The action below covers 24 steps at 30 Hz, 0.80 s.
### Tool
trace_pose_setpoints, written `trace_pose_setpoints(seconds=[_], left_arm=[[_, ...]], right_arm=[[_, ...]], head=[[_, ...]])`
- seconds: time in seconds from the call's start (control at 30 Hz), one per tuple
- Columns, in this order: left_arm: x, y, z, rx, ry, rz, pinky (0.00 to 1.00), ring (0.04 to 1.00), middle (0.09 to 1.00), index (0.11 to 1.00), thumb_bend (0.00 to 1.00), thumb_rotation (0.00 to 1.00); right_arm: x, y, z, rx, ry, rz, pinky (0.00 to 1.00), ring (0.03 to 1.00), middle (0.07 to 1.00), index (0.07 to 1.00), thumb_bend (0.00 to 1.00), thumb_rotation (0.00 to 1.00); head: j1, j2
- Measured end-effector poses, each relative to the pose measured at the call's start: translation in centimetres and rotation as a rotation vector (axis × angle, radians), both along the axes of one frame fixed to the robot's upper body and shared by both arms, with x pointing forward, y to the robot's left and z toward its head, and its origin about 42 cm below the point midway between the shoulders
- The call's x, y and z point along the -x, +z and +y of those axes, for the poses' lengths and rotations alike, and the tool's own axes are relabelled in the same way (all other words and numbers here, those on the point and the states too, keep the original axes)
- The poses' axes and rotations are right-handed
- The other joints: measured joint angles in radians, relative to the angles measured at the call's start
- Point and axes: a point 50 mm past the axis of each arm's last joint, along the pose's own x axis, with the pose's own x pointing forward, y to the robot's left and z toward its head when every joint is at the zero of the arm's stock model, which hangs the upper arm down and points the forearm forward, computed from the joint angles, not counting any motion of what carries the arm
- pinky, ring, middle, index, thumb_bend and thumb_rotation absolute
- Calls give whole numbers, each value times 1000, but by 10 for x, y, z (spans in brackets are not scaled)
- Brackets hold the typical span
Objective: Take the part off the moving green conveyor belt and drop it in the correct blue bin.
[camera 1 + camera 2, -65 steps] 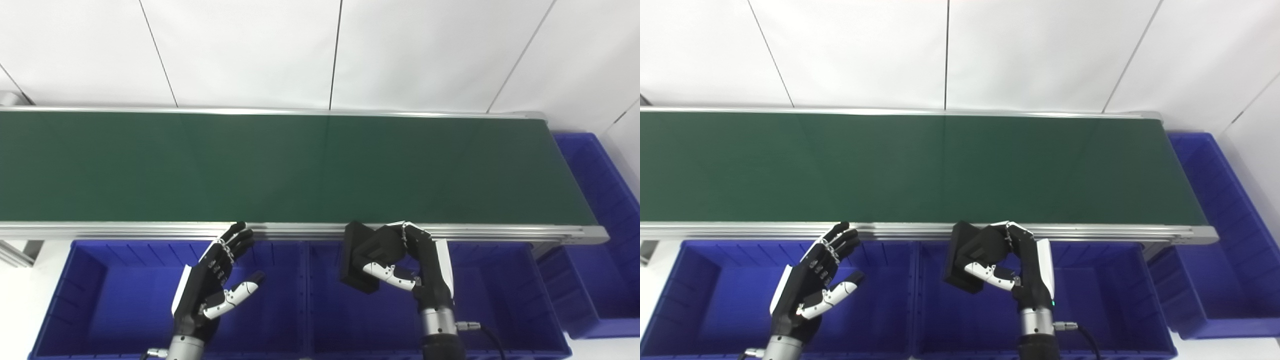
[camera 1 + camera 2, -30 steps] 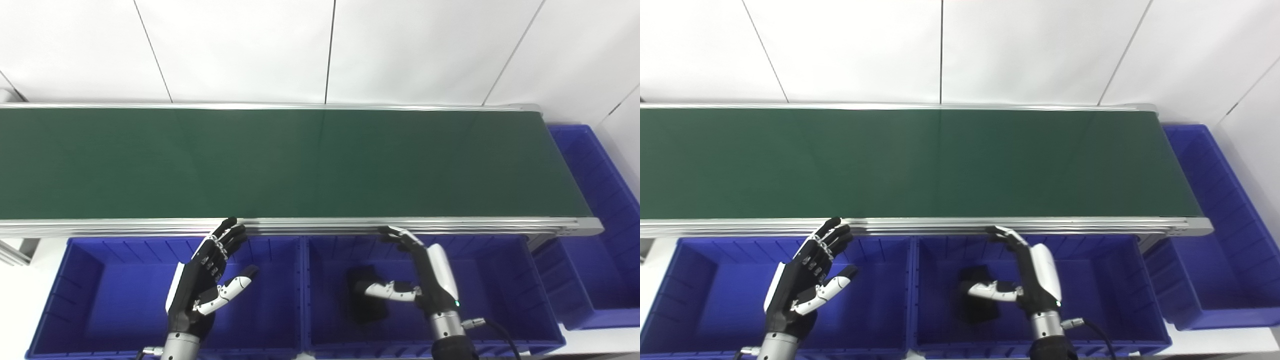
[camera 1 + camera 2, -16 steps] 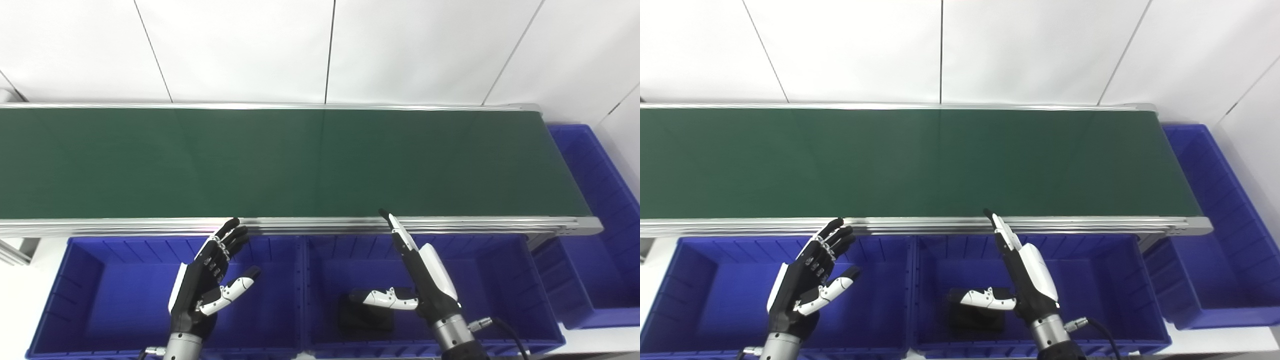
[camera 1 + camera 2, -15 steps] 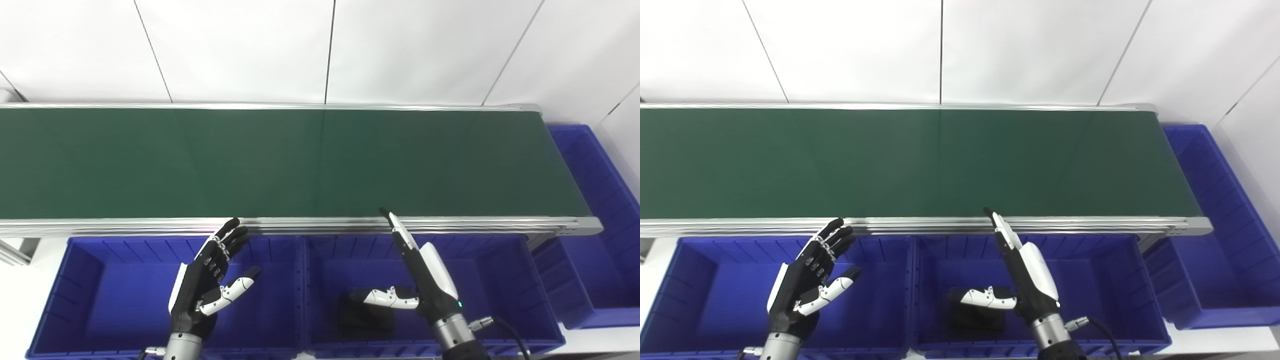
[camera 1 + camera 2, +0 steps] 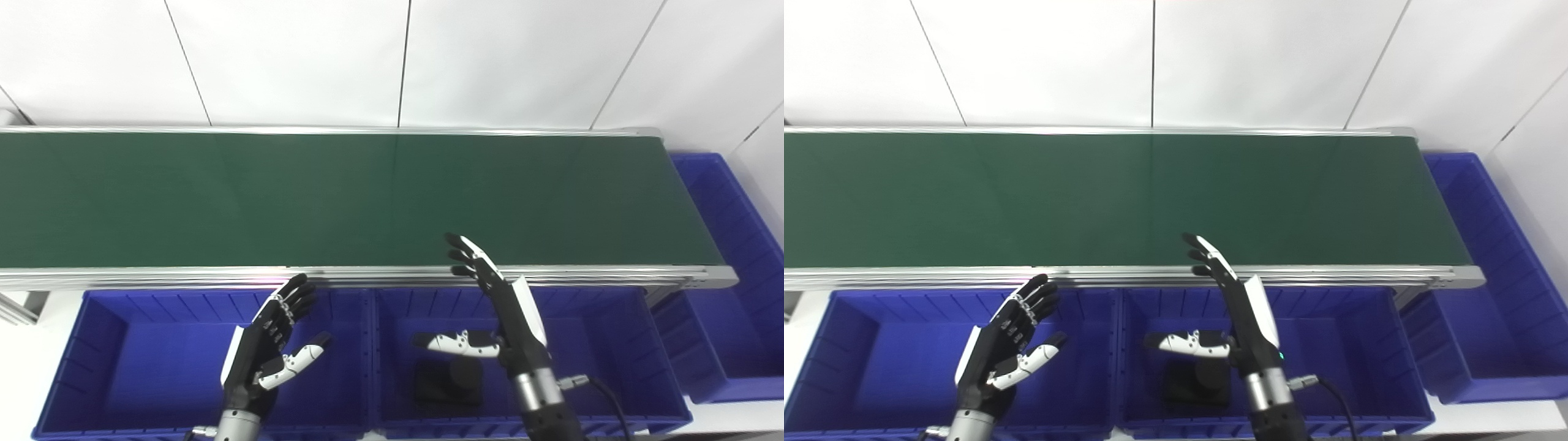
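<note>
White wall panels back your green belt (image 5: 367, 199), bare across mid-frame. Lower left: left bin (image 5: 110, 367), empty; left hand (image 5: 263, 358) spread, holding nothing. Lower centre: black part (image 5: 446, 383) lying in middle bin (image 5: 612, 361); right hand (image 5: 502, 312) spread above it. Drop looks done.

Green conveyor belt (image 5: 343, 199) runs bare; black part (image 5: 447, 384) lies in the middle blue bin (image 5: 612, 367)
</note>
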Motion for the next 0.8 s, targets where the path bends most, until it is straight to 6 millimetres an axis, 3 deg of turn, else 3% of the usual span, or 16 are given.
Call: trace_pose_setpoints(seconds=[0.3, 0.57, 0.8], left_arm=[[-2, -2, -1, -17, -1, -11, 868, 822, 831, 853, 545, 0], [-1, -6, -3, -33, 4, -9, 888, 832, 836, 859, 531, 0], [0, -8, -3, -65, 22, 2, 876, 827, 833, 858, 553, 0]], right_arm=[[-12, -28, 7, -9, 30, 57, 602, 703, 765, 774, 737, 19], [-17, -55, 6, -19, 54, 137, 584, 699, 784, 799, 725, 86], [-13, -81, -2, 5, 68, 214, 563, 682, 779, 792, 718, 3]], head=[[32, -25], [54, -42], [83, -63]])
